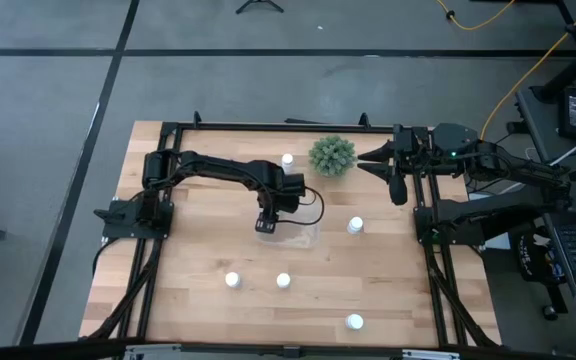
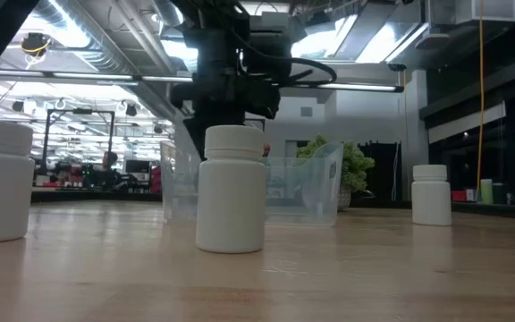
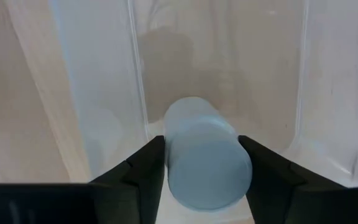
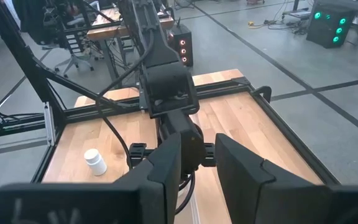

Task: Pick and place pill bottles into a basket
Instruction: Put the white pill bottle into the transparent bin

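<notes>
My left gripper [image 1: 268, 222] stands over the near-left end of the clear basket [image 1: 296, 238] and is letting go of a white pill bottle [image 3: 207, 158]. The basket's clear walls [image 3: 92, 106] show all round the bottle in the left wrist view. Five more bottles stand upright on the table: one by the plant [image 1: 287, 159], one right of the basket [image 1: 356, 226], two nearer [image 1: 233, 280] [image 1: 283, 281], and one at the front [image 1: 354, 322]. My right gripper [image 1: 376, 160] waits open at the far right. My left gripper has the bottle's round sides [image 3: 174, 163] between its two fingers [image 3: 143, 168], coming from above and pointing down. The bottle stands along the fingers, one flat end toward the wrist camera, inside the basket's walls. Whether its lower end touches the basket floor cannot be told.
A green spiky plant [image 1: 332, 155] stands on the table just beyond the basket, right of the far bottle. Black frame rails [image 1: 153, 260] run along the table's left and right sides. In the low view a bottle [image 2: 231, 188] stands in front of the basket [image 2: 302, 188].
</notes>
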Available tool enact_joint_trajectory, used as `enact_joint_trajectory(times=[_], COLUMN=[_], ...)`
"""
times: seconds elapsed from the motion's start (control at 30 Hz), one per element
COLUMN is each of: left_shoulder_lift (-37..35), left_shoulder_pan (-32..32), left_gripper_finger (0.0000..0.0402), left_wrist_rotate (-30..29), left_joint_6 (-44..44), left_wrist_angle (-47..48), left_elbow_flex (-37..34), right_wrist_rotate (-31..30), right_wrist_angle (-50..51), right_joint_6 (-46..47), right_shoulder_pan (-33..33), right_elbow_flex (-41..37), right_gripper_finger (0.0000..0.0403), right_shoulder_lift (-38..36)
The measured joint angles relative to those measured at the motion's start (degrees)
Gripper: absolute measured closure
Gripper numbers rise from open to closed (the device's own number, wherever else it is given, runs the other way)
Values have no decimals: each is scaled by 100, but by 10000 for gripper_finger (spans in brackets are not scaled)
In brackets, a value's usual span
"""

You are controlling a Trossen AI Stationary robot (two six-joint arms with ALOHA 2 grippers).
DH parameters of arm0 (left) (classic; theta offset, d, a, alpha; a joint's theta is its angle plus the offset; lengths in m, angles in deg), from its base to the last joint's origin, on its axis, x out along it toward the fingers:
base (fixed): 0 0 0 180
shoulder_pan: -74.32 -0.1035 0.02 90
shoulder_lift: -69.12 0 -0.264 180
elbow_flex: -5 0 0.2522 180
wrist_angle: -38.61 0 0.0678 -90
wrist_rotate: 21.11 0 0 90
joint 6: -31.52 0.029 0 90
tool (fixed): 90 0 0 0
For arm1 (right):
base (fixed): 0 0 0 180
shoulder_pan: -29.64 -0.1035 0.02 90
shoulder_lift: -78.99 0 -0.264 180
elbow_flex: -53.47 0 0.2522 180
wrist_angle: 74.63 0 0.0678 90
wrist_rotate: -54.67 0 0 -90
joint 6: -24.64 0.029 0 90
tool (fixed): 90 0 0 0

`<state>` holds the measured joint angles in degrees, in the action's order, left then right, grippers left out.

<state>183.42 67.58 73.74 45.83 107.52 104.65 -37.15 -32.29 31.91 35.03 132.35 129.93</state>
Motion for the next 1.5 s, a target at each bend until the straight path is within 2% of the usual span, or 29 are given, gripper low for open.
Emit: enact_joint_trajectory(times=[0.17, 0.33, 0.53, 0.7, 0.87, 1.0, 1.13, 1.23, 1.5], left_shoulder_lift=[74, -36, -432, -928, -1589, -2240, -2828, -3200, -3769], left_shoulder_pan=[-12, -38, -53, -48, -49, -49, -49, -18, -12], left_gripper_finger=[176, 143, 106, 84, 78, 78, 78, 78, 77], left_wrist_rotate=[-156, 21, -166, -544, -1348, -1974, -2697, -3138, -3661], left_joint_6=[-96, -197, -328, -396, -548, -1089, -1503, -1702, -1815], left_wrist_angle=[18, 209, 386, 659, 852, 687, 575, 612, 633], left_elbow_flex=[-46, -23, 189, 615, 988, 1117, 1115, 1115, 1115], right_wrist_rotate=[0, 0, 37, 92, 342, 433, 545, 560, 910], right_wrist_angle=[-2, -2, 1, -2, 54, 511, 1194, 1685, 3609], right_joint_6=[6, -6, -153, -193, -319, -424, -376, 35, 1057], right_shoulder_pan=[0, -1, -2, 0, 0, -2, -4, -2, -4], right_elbow_flex=[0, 0, 7, 7, 7, 7, 7, 7, 7], right_gripper_finger=[300, 300, 300, 300, 300, 289, 258, 217, 57], right_shoulder_lift=[0, 0, 2, 7, 43, 208, 501, 755, 1816])
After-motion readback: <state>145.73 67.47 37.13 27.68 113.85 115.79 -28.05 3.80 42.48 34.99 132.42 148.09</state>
